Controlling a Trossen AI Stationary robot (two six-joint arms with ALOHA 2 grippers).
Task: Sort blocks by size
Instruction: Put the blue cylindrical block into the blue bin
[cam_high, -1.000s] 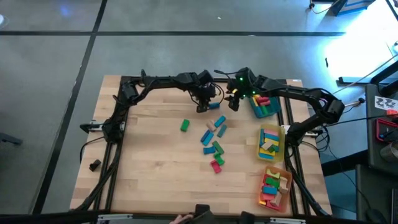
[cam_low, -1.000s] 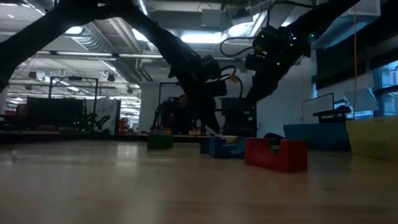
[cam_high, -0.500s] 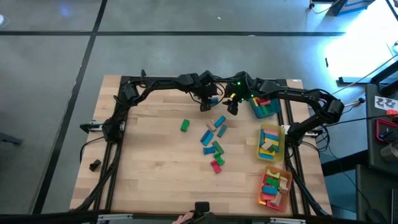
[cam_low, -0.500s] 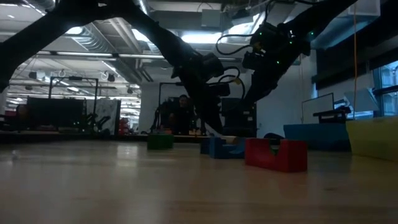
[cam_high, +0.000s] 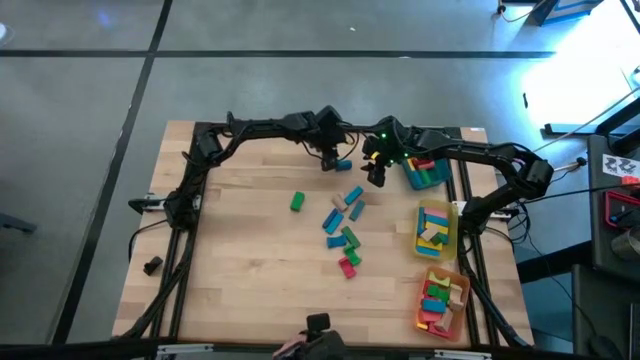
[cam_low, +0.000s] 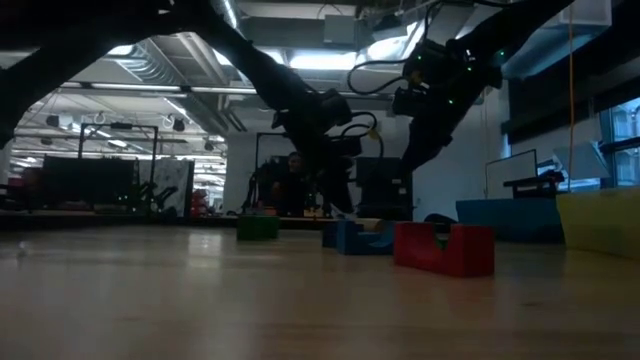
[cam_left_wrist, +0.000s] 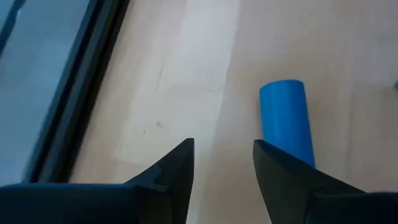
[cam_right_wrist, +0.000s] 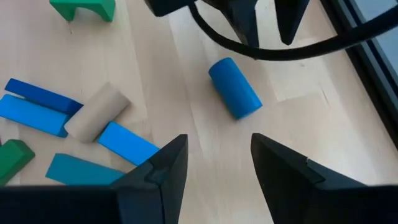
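Step in hand, as judged: picking the blue cylinder (cam_right_wrist: 234, 88) lying on the desk (cam_high: 240, 250) at about 12 o'clock of the loose pile.

Left gripper (cam_left_wrist: 222, 163) hovers just beside the cylinder, fingers apart, nothing between them. Right gripper (cam_right_wrist: 214, 163) hangs near it on the other side, fingers also apart and empty.

Next move likely calls for one gripper to centre over the cylinder, straddle it across its round sides, then close.

Count, high view: one green block (cam_high: 297, 202) apart at 9 o'clock; roughly ten loose pieces in the pile, exact number unclear. Three trays at 3 o'clock: teal tray (cam_high: 417, 180), yellow tray (cam_high: 452, 232), orange tray (cam_high: 460, 300), all holding blocks.
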